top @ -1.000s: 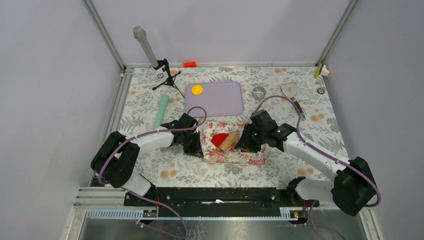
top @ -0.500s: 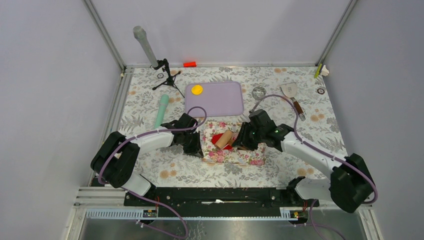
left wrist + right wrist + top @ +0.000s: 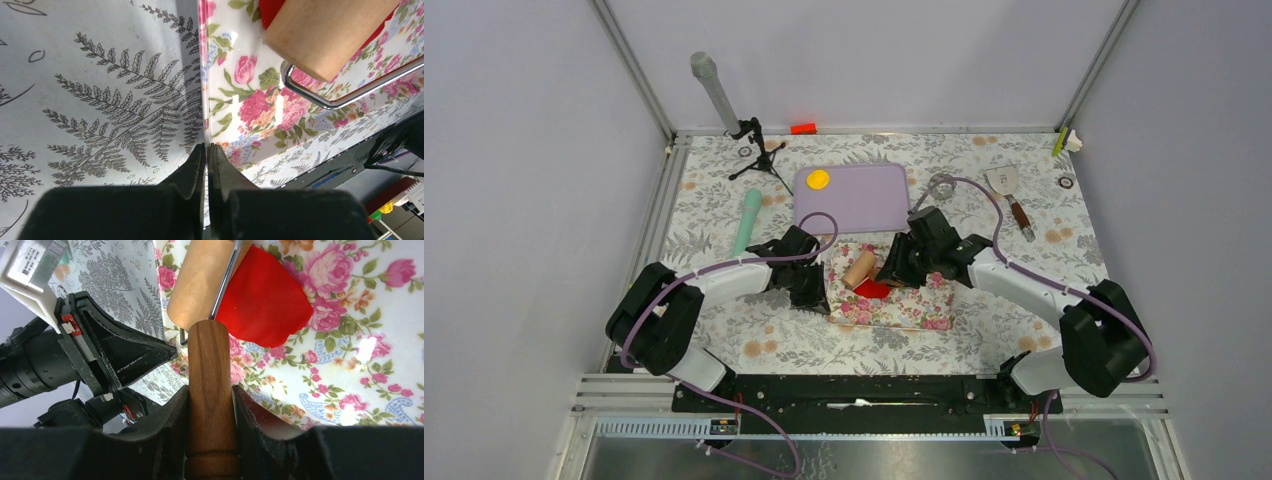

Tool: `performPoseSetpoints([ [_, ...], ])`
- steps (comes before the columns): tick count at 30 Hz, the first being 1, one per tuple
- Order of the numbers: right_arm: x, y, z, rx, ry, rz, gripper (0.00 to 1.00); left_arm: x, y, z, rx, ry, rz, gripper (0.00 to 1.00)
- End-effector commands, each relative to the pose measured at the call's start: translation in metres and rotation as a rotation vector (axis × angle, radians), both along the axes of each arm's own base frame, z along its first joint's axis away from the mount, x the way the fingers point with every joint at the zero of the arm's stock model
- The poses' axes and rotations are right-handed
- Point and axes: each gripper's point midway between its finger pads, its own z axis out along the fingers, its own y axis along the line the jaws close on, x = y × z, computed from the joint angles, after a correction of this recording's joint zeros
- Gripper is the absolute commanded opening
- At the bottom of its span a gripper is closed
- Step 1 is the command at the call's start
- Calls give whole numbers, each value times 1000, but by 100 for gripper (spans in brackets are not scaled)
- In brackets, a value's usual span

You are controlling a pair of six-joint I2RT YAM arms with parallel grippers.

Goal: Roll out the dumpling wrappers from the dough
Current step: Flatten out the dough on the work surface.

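The red dough [image 3: 871, 288] lies as a flat irregular sheet on the floral mat [image 3: 904, 308]; it also shows in the right wrist view [image 3: 262, 302]. My right gripper [image 3: 900, 264] is shut on the wooden handle [image 3: 210, 370] of a roller. The roller barrel [image 3: 859, 268] rests at the dough's far-left edge and shows in the left wrist view [image 3: 330, 30]. My left gripper [image 3: 818, 291] is shut on the mat's left edge [image 3: 206, 147]. A yellow wrapper [image 3: 818, 179] lies on the purple board [image 3: 864, 200]. The red wrapper is the dough sheet on the mat.
A teal tool [image 3: 746, 222] lies left of the board. A small tripod [image 3: 759, 152] and a grey cylinder [image 3: 714, 90] stand at the back left. A red-orange block [image 3: 803, 128] sits at the back edge. A metal ring cutter [image 3: 942, 185] and a spatula [image 3: 1009, 190] lie at the back right.
My right gripper has pushed the roller left and away across the dough. The dough, first a flat sheet partly under the roller, now lies on its right. The left arm has not moved.
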Motion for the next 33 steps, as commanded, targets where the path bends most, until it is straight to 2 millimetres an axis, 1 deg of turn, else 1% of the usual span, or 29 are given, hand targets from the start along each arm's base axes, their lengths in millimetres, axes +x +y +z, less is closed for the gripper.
performPoseSetpoints([
  [1, -55, -83, -62, -361, 179, -39, 0, 7, -5, 8, -11, -37, -40, 0],
  [2, -62, -86, -57, -352, 179, -42, 0, 6, -5, 8, -12, -34, -41, 0],
  [5, -81, -101, -52, -353, 195, -73, 0, 5, -5, 8, -15, -30, -42, 0],
  [8, -84, -105, -52, -358, 193, -86, 0, 4, -5, 7, -12, -27, -42, 0],
  [10, -75, -97, -57, -344, 184, -83, 0, 4, -5, 6, -12, -26, -40, 0],
  [11, -68, -91, -59, -334, 176, -82, 0, 4, -5, 7, -14, -26, -40, 0],
  [12, -57, -83, -58, -317, 152, -88, 0, 4, -4, 7, -14, -27, -38, 0],
  [15, -38, -77, -60, -354, 139, -95, 0, 2, -1, 6, -5, -31, -22, 0],
  [17, -35, -76, -61, -346, 126, -102, 0, 1, -1, 5, -9, -27, -16, 0],
  [19, -47, -81, -66, -353, 155, -88, 0, 0, -2, 4, -14, -20, -18, 0],
  [22, -74, -97, -74, -375, 211, -71, 0, 1, -3, 3, -11, -23, -27, 0],
  [24, -89, -104, -72, -368, 234, -74, 0, 2, -3, 3, -9, -21, -26, 0],
  [25, -94, -105, -68, -350, 233, -78, 0, 2, -4, 4, -13, -21, -26, 0],
  [27, -97, -106, -62, -336, 232, -90, 0, 1, -4, 4, -15, -20, -24, 0],
  [30, -86, -98, -62, -328, 219, -93, 0, 1, -2, 4, -10, -24, -21, 0],
  [33, -66, -80, -70, -308, 218, -79, 0, 0, -1, 3, -9, -23, -20, 0],
])
